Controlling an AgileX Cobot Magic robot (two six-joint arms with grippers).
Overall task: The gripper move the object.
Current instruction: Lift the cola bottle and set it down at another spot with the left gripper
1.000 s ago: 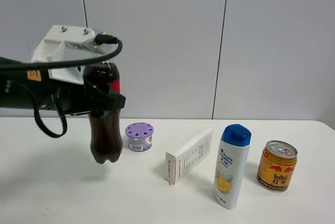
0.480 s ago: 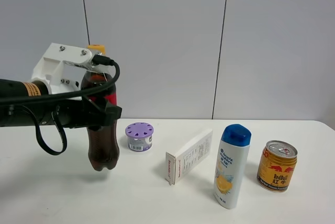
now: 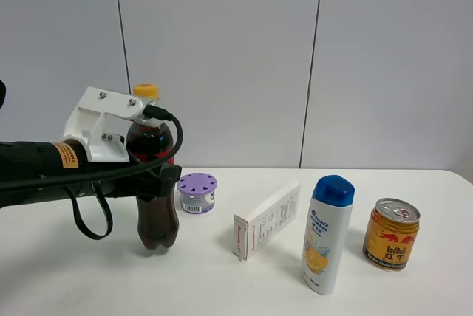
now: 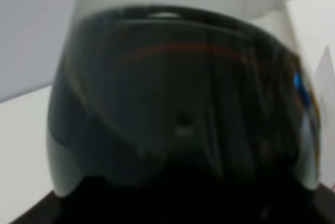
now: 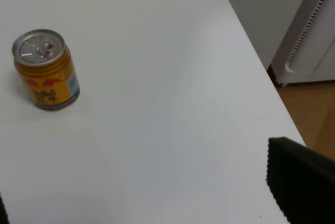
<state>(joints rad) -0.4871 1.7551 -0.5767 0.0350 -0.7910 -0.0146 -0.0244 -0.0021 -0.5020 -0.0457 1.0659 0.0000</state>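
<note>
The tall cola bottle point(image 3: 157, 216) has dark liquid, a red label and a yellow-orange cap. It stands upright at the left of the table, its base at or just above the surface. My left gripper point(image 3: 157, 177), black with a white mount and a black cable, is shut around the bottle's middle. In the left wrist view the bottle point(image 4: 178, 130) fills the frame and hides the jaws. My right gripper point(image 5: 152, 205) does not show in the exterior view. In the right wrist view its black fingers point(image 5: 303, 182) are wide apart with nothing between them.
A purple-lidded jar point(image 3: 196, 192) stands just right of the cola bottle. A tilted white carton point(image 3: 266, 220), a white-and-blue shampoo bottle point(image 3: 327, 235) and a gold can point(image 3: 391, 233) point(image 5: 46, 69) follow to the right. The table's right edge point(image 5: 261, 77) drops to the floor.
My left gripper has come down and moved a little to the right with the cola bottle, bringing its base from above the table to about the surface.
</note>
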